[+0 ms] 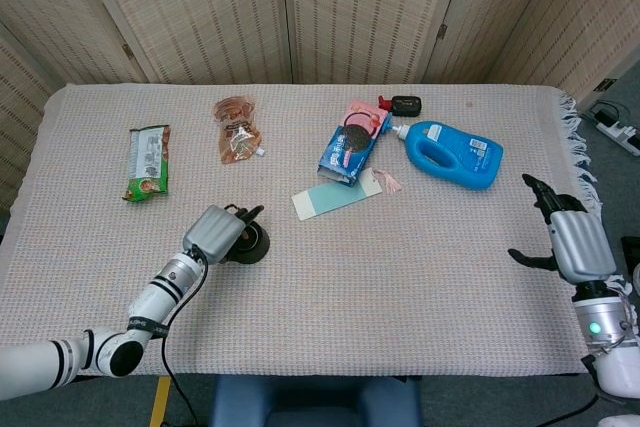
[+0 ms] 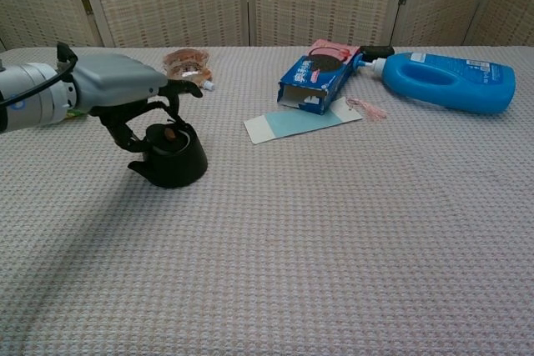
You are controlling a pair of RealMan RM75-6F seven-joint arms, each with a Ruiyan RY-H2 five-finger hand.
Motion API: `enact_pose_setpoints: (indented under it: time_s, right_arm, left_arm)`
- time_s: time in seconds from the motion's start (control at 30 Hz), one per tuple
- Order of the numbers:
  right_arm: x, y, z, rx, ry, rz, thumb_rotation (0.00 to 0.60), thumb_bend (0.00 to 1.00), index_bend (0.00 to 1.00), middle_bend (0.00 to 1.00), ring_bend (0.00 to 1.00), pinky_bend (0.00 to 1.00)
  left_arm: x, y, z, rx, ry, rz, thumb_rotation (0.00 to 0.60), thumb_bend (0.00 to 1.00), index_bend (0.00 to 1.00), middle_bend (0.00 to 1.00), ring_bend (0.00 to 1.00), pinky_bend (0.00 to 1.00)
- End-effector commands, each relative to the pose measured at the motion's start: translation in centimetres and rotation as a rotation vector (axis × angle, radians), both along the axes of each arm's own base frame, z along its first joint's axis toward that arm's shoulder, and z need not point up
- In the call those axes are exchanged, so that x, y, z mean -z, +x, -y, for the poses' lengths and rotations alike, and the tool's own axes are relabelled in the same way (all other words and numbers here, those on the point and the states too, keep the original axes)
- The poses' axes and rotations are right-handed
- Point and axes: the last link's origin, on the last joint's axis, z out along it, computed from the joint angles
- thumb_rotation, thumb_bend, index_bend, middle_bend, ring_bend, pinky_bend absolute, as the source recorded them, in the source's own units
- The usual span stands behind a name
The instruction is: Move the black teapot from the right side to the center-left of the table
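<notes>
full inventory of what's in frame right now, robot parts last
black teapot: 1, black, upright at centre-left of the table
green snack packet: 1, green, far left
brown pouch: 1, brownish, back, left of centre
blue box: 1, blue, open, lying on its side at back centre
pale card: 1, light teal, in front of the box
blue bottle: 1, blue with white cap, lying on its side, back right
small black item: 1, black, behind the bottle's cap
table: 1, beige woven cloth
left hand: 1, grey, fingers spread just over the teapot
right hand: 1, grey, open at the right table edge
</notes>
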Motion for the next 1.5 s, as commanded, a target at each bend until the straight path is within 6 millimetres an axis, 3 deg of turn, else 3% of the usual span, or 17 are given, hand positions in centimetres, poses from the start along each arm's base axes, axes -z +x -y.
enact_pose_setpoints:
  time_s: [0.03,0.23,0.43,0.87,1.07,1.3,1.4,1.5]
  right_arm:
    - [0.0,-0.1,0.0,0.001,0.001,0.003,0.600,0.12,0.07,0.19,0.31,0.22]
    - [0.2,-0.2,0.0,0.002,0.008,0.008,0.600,0.12,0.07,0.19,0.31,0.22]
    - [0.3,-0.2,0.1,0.001,0.013,0.011,0.600,0.12,0.07,0.19,0.31,0.22]
    - [0.4,-0.2,-0.1,0.005,0.014,0.012,0.600,0.12,0.07,0.19,0.31,0.22]
    - [0.2,-0.1,-0.3,0.007,0.009,0.011,0.600,0.12,0.07,0.19,0.31,0.22]
    - [-0.7,-0.9,-0.9,0.024,0.031,0.000,0.600,0.12,0.06,0.18,0.29,0.22]
    - [-1.3,-1.5,-1.4,0.013,0.070,-0.020,0.600,0.12,0.01,0.09,0.19,0.18]
    - [-1.8,-2.3,-2.1,-0.014,0.075,-0.032,0.600,0.12,0.00,0.02,0.09,0.12]
  left_arm:
    - [-0.6,0.3,0.6,0.006,0.010,0.016,0.600,0.32,0.04,0.14,0.73,0.65]
    - [-1.8,0.1,2.4,0.017,0.004,0.039,0.600,0.32,0.06,0.14,0.74,0.65]
    - [-1.7,-1.1,3.7,0.013,-0.016,0.022,0.600,0.32,0.07,0.15,0.75,0.65]
    - [-0.9,-2.5,4.0,-0.022,-0.026,-0.018,0.600,0.32,0.09,0.20,0.76,0.65]
    - [-1.2,-2.3,4.2,-0.015,-0.015,0.012,0.600,0.32,0.09,0.21,0.74,0.65]
    - [-4.8,-2.6,4.5,-0.066,0.082,0.177,0.600,0.31,0.11,0.21,0.53,0.62]
    - [-7.1,-3.8,4.7,-0.086,0.163,0.220,0.600,0.31,0.13,0.21,0.46,0.58]
    - [-9.6,-5.7,5.1,-0.127,0.255,0.255,0.600,0.32,0.15,0.22,0.38,0.47]
